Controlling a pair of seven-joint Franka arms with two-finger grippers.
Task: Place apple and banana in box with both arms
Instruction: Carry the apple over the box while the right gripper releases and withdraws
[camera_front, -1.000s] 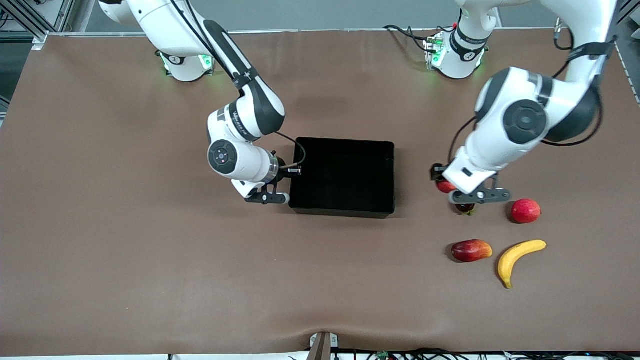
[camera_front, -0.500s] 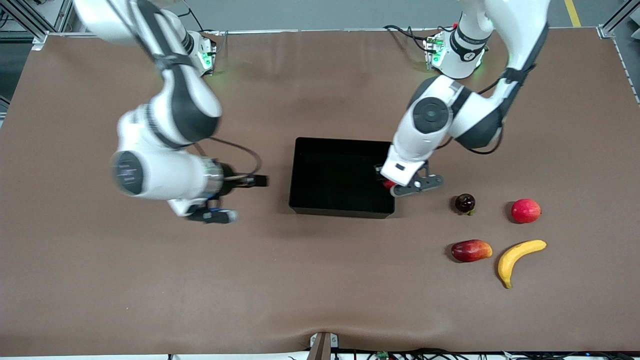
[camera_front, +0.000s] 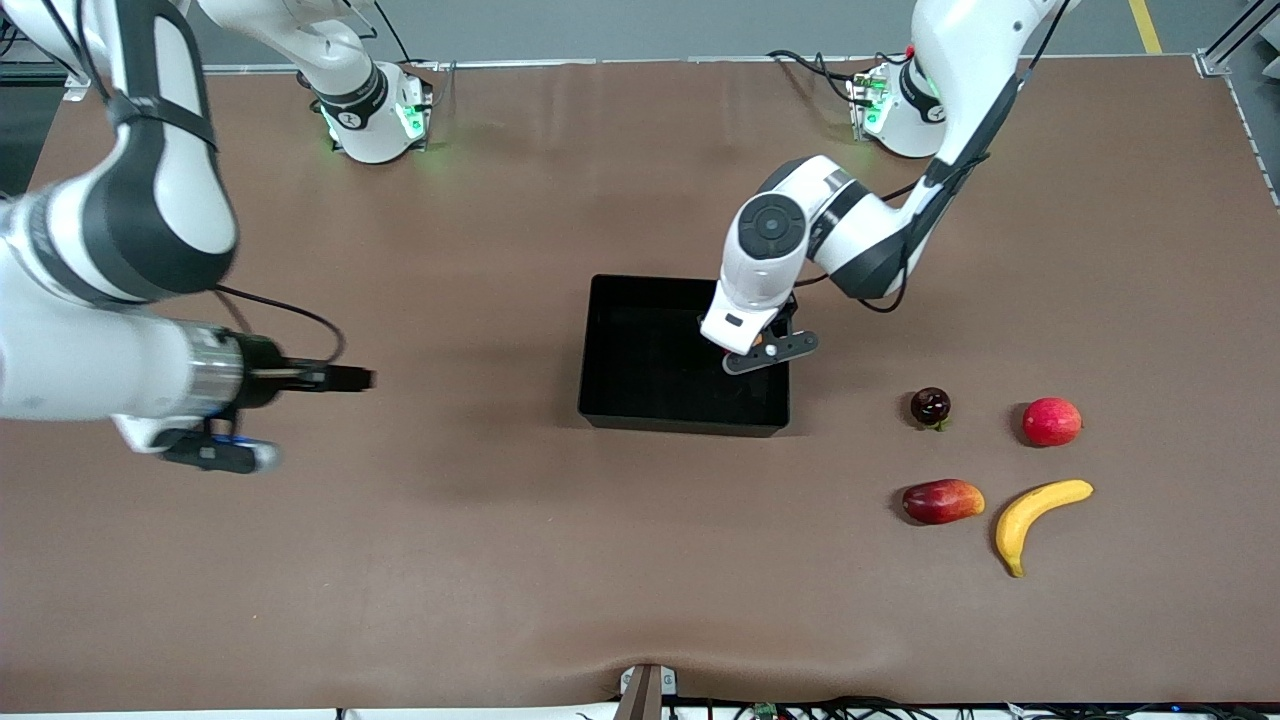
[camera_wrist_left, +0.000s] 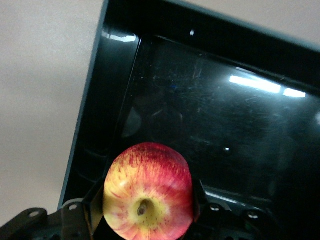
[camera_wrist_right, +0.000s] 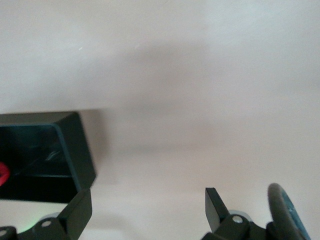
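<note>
My left gripper (camera_front: 765, 350) is shut on the apple (camera_wrist_left: 147, 185), red with yellow streaks, stem dimple toward the camera. It holds the apple above the black box (camera_front: 650, 340), over the inside near the wall at the left arm's end. The left wrist view shows the glossy box floor (camera_wrist_left: 225, 115) under the apple. The yellow banana (camera_front: 1040, 515) lies on the table near the left arm's end, nearer to the front camera than the box. My right gripper (camera_front: 215, 455) is open and empty over bare table toward the right arm's end; its wrist view shows a box corner (camera_wrist_right: 45, 155).
Three other fruits lie by the banana: a pink-red round fruit (camera_front: 1051, 421), a red-and-yellow mango-like fruit (camera_front: 942, 500) and a small dark fruit (camera_front: 930, 405). The brown table mat (camera_front: 500, 560) is bare around the box.
My left gripper has carried the apple from the group of fruits to over the box. My right arm has swung away from the box's edge toward its own end of the table.
</note>
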